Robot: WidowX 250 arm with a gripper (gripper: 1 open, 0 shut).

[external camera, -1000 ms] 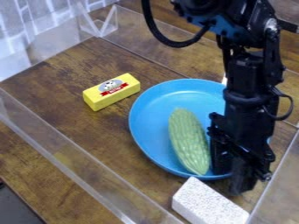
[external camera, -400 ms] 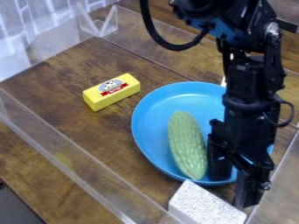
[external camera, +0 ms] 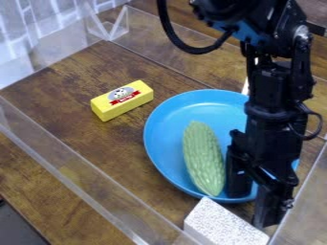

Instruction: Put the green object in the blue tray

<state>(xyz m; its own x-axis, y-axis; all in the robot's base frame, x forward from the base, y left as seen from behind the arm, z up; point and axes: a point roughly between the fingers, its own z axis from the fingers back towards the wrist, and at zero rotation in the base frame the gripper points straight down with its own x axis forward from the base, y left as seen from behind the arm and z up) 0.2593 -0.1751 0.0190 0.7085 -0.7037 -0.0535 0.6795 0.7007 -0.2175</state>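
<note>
Pincer open wide, pointing down over the right side of the blue tray, just beside the green object. Whether it touches the ridged skin cannot be made out, as the dark fingers and the arm hide that edge. The green object lies inside the tray, left of the pincer, its long side running from far to near. The tray rests on the brown wooden counter. A yellow block with a printed label sits on the counter, left of the tray and apart from it. At the near rim is a white speckled block.
</note>
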